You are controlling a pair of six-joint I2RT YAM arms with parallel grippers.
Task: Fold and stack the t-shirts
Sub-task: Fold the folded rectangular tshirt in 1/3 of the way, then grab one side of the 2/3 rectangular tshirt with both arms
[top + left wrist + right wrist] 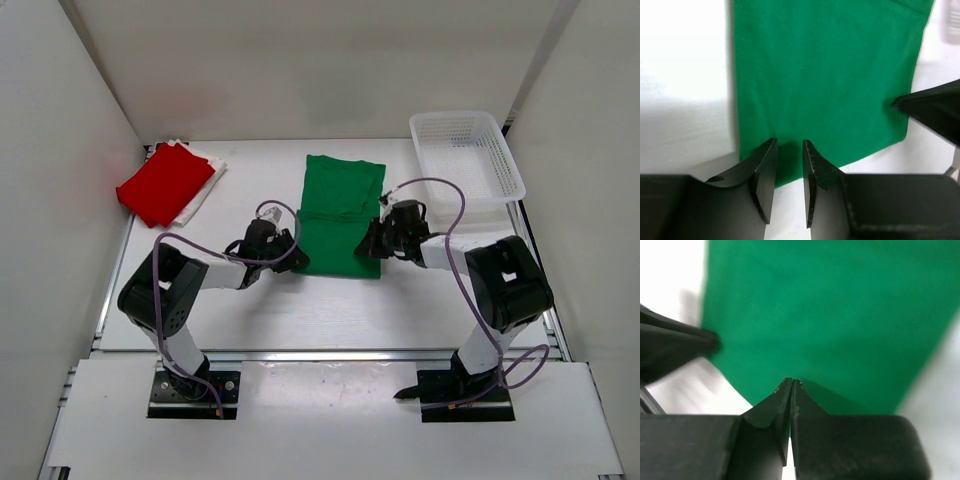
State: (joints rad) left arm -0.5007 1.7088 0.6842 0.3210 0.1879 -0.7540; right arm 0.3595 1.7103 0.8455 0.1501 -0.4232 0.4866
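Left end effector [790, 142]: fingers parted by a narrow gap, holding nothing. The tips sit low over the desk [400, 310] at the left edge of the green shirt [825, 75], close to its near corner.
Right end effector [791, 381]: fingers closed tip to tip over the green shirt, well in from its right edge, close to its near corner. Whether cloth is pinched between them cannot be told.
Green shirt: flat on the desk between the two end effectors, which face each other across its near end. It stretches away beyond both.
Red shirt [165, 182]: folded, well off to the left of and beyond the left end effector, lying on the white shirt.
White shirt [210, 175]: under the red one, only its edges showing.
Basket [465, 150]: beyond and to the right of the right end effector, apart from the green shirt.
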